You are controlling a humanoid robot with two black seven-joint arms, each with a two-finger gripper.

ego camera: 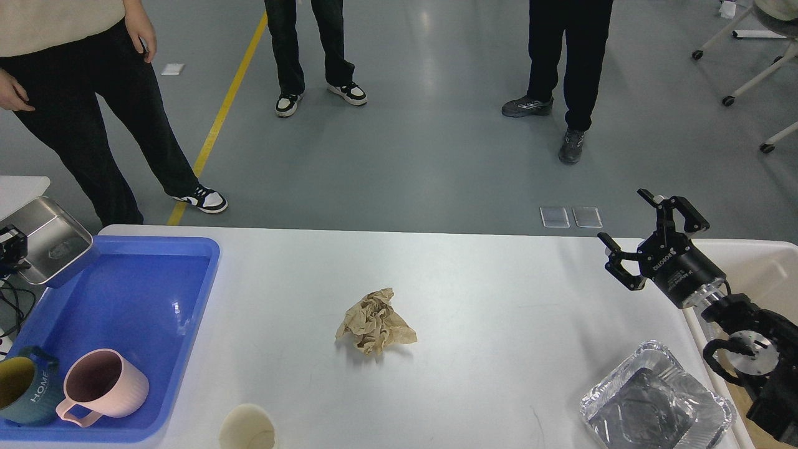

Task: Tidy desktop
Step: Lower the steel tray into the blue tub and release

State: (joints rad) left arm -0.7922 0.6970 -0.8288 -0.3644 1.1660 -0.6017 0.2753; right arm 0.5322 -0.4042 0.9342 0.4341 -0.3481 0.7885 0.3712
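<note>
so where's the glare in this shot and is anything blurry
Head view: overhead light glares off the blue tray floor and the grey floor behind; the desktop has soft sheen. The crumpled paper casts a faint shadow. Nothing is noticeably blurred.

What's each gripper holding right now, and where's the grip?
Right gripper: open, holding nothing. Left gripper: on the near-left rim of the steel container, at the blue tray's far-left corner; finger closure can't be made out.

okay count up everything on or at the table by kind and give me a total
Mugs: 2, pink and teal
Blue tray: 1
Steel pan: 1
Foil tray: 1
Crumpled paper: 1
Beige round thing: 1
White bin: 1
Total: 8
</note>
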